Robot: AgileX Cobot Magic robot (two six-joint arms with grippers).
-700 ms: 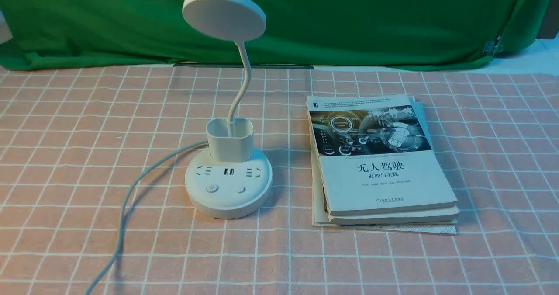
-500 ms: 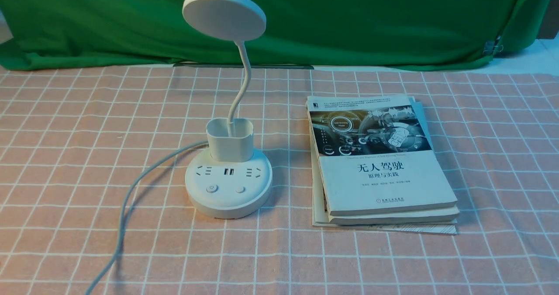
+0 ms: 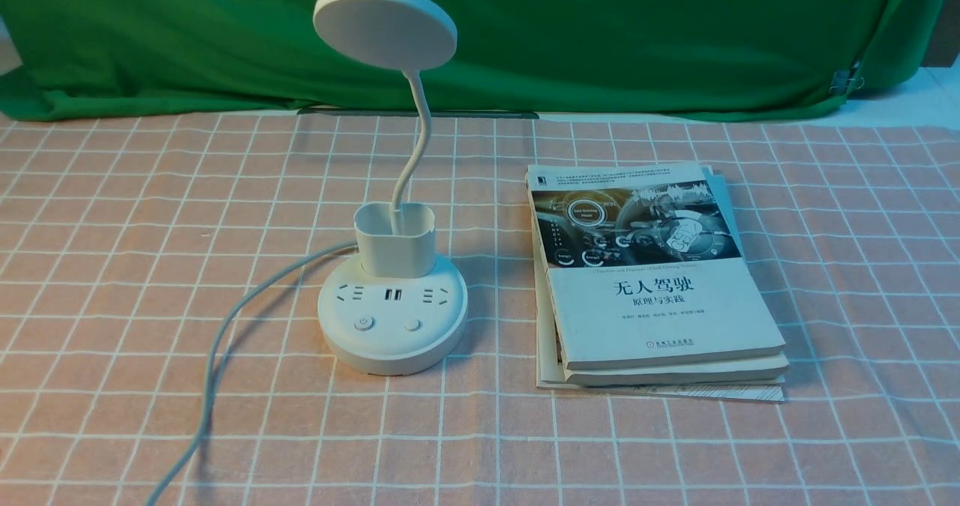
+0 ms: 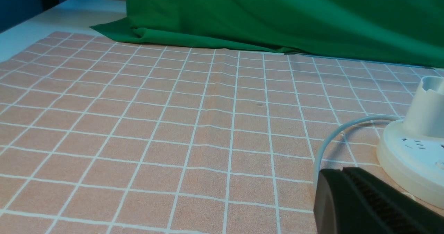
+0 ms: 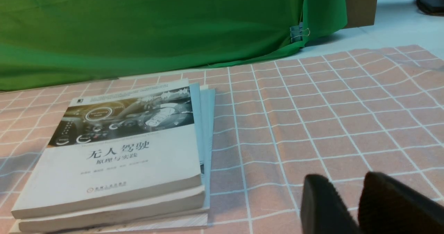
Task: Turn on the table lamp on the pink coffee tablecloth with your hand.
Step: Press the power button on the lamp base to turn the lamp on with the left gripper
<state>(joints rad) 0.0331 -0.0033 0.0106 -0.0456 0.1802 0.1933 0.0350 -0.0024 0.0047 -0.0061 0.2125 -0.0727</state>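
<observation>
Table lamp [image 3: 393, 311], centre-left of front view: unchanged. Wrist views only: left fingers [image 4: 338, 192], closed; right fingers [image 5: 322, 199], parted.

Looks like some kind of robotics lab or test setup to me, since there's a black robot tool [image 4: 338, 171] poking into the left wrist view and another dark tool [image 5: 352, 178] in the right wrist one, over a worktop dressed with a pink gridded cloth [image 3: 480, 446]. There's also a plain green cloth [image 3: 600, 41] hung up as a backdrop, with a clip [image 5: 296, 33] on it, so it comes across as pretty staged. The stack of books [image 3: 667, 303] fits too, with a self-driving title on top, though honestly I can't tell what building this is.
</observation>
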